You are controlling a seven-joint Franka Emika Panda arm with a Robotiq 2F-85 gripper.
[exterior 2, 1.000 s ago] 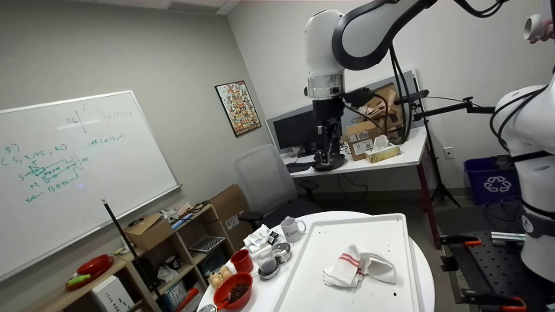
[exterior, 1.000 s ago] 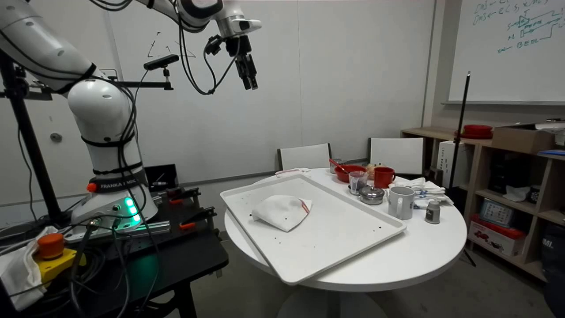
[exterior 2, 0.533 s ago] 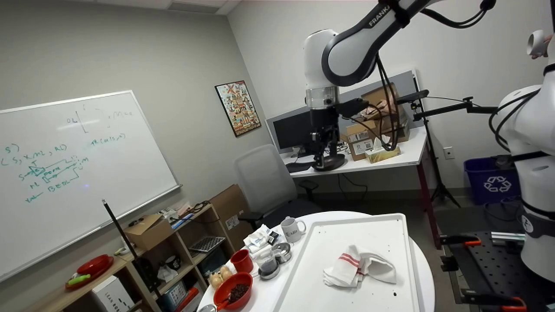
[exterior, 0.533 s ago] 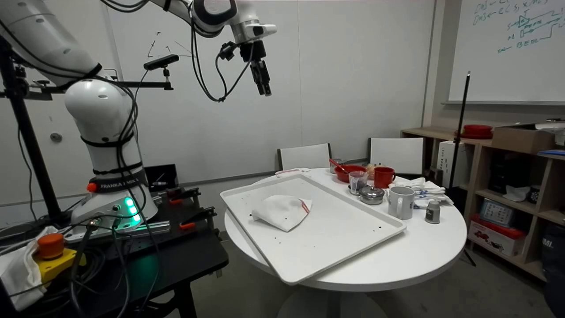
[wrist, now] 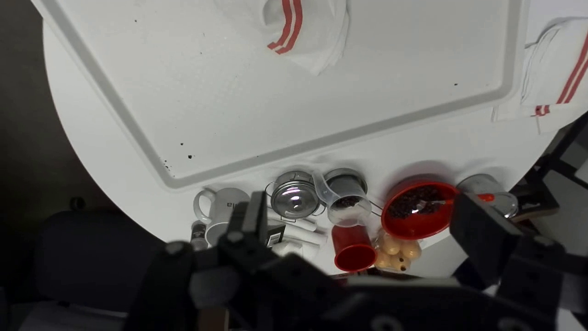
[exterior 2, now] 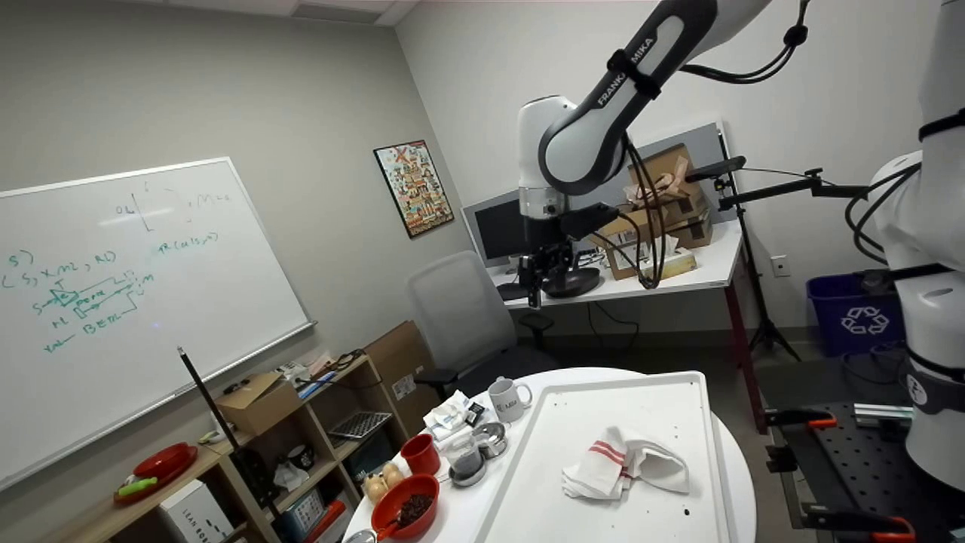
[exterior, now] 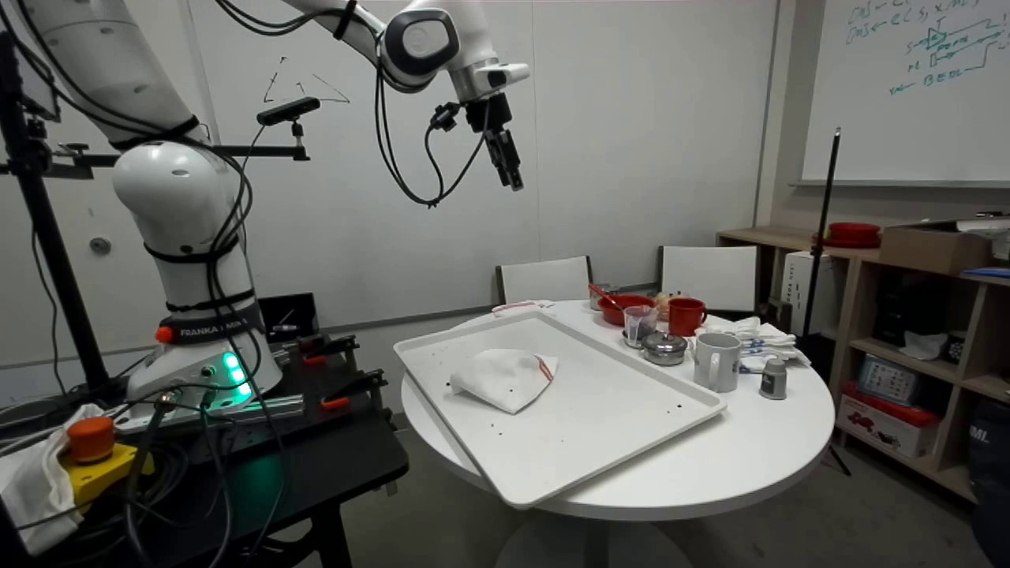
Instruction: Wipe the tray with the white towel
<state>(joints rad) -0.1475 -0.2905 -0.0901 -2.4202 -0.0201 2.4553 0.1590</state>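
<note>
High above the table [exterior: 734, 457], the pincer [wrist: 360, 211] gapes wide, well apart from the white towel [exterior: 502, 377] on the tray [exterior: 600, 418].

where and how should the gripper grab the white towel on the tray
Probably by the raised hump of the white towel, from straight above: it bulges up off the flat tray, giving the open fingers loose cloth to pinch, and nothing overhangs it.

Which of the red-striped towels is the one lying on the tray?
The crumpled white towel, heaped up inside the white tray. The other striped cloth is folded flatter and lies outside the tray, on the round table.
</note>
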